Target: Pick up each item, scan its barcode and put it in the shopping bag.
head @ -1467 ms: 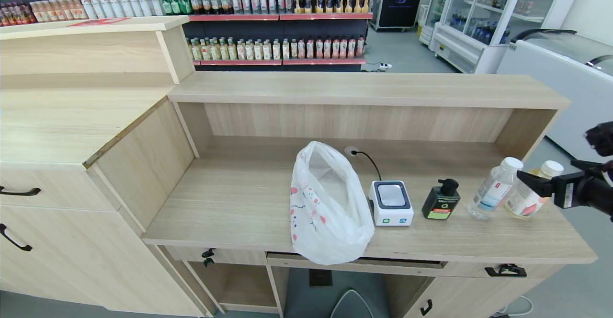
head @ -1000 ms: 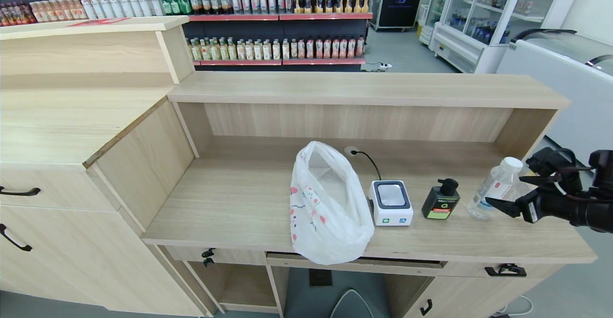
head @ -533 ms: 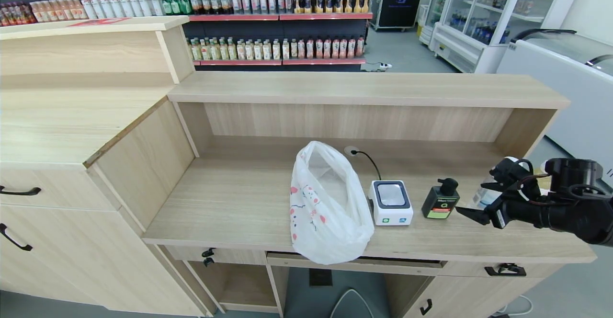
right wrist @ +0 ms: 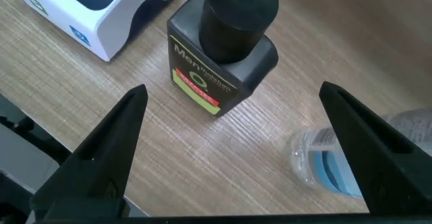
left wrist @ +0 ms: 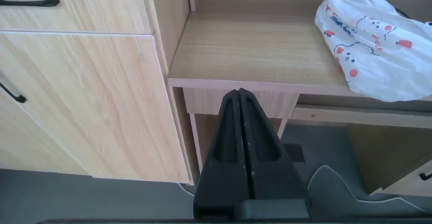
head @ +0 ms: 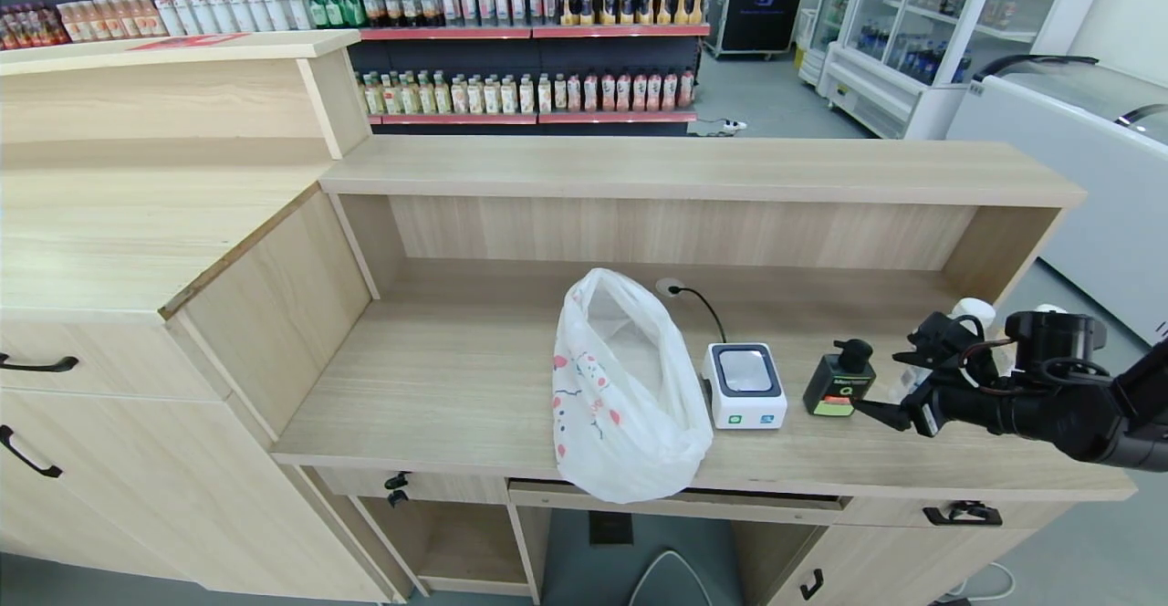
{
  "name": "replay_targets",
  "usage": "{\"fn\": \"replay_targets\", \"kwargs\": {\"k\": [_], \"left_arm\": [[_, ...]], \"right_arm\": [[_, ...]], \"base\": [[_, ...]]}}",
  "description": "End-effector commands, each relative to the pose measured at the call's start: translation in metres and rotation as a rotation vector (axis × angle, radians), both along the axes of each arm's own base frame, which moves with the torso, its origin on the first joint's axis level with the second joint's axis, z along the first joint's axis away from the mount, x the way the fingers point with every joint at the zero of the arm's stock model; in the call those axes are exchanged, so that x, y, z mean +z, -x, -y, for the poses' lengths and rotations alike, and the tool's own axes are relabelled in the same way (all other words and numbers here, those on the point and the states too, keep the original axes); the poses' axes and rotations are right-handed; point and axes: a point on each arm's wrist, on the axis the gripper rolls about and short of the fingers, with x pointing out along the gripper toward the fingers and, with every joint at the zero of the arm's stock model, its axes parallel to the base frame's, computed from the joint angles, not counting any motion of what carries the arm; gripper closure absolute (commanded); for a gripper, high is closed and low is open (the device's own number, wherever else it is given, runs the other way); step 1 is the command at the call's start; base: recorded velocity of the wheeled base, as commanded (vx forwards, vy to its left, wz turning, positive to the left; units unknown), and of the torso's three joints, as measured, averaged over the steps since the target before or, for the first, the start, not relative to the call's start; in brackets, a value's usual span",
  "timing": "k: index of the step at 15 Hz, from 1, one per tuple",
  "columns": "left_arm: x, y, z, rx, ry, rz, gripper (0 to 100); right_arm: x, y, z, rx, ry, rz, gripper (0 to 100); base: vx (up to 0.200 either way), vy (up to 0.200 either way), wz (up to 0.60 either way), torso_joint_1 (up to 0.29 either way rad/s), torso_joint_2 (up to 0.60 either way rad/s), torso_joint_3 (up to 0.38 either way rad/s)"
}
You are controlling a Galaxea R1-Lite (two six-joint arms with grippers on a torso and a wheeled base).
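The right gripper (right wrist: 233,94), spread wide and empty, faces the upright black pump bottle (head: 839,389) just ahead, near the tabletop's (head: 456,387) right front edge. The left gripper (left wrist: 244,109) is clenched, well apart.

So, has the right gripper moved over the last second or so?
Yes. The right gripper has travelled left, towards the scanner, and now sits open just right of the dark pump bottle.
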Motion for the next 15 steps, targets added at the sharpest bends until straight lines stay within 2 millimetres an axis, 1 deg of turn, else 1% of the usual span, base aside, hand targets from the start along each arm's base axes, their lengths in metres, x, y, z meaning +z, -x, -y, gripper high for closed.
{"fn": "replay_targets", "kwargs": {"k": [1,2,4,5,10,15], "left_arm": [[0.0,0.0,0.0,0.001,0.001,0.0,100],[0.0,0.0,0.0,0.001,0.0,0.0,100],[0.0,0.0,0.0,0.001,0.0,0.0,100],[0.0,0.0,0.0,0.001,0.0,0.0,100],[0.0,0.0,0.0,0.001,0.0,0.0,100],[0.0,0.0,0.0,0.001,0.0,0.0,100]], "right_arm": [[-0.009,-0.006,-0.002,0.02,-0.009,-0.01,0],[-0.009,-0.014,-0.008,0.05,-0.016,0.003,0],[-0.012,-0.021,-0.014,0.092,-0.026,0.014,0],[-0.017,-0.027,-0.02,0.12,-0.023,0.041,0],[-0.035,-0.039,-0.029,0.146,-0.022,0.032,0],[-0.045,-0.044,-0.035,0.162,-0.025,0.019,0]], "base": [[0.0,0.0,0.0,0.0,0.0,0.0],[0.0,0.0,0.0,0.0,0.0,0.0],[0.0,0.0,0.0,0.0,0.0,0.0],[0.0,0.0,0.0,0.0,0.0,0.0],[0.0,0.0,0.0,0.0,0.0,0.0],[0.0,0.0,0.0,0.0,0.0,0.0]]}}
